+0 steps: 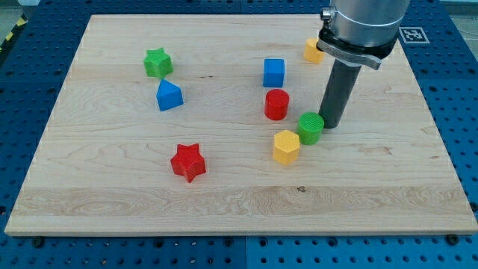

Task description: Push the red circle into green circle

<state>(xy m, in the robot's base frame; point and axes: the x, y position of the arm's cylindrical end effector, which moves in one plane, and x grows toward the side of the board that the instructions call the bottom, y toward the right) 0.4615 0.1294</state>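
Note:
The red circle (276,104) stands near the middle of the wooden board (112,187). The green circle (311,128) lies a short way to its lower right, with a gap between them. My tip (332,125) rests on the board right against the green circle's right side. The rod rises from there to the arm at the view's top right. The red circle is to the tip's left, beyond the green circle.
A yellow hexagon (286,146) touches the green circle's lower left. A blue cube (274,72) sits just above the red circle. Another yellow block (313,51) is partly hidden behind the arm. A blue block (169,96), green star (157,63) and red star (187,162) lie at left.

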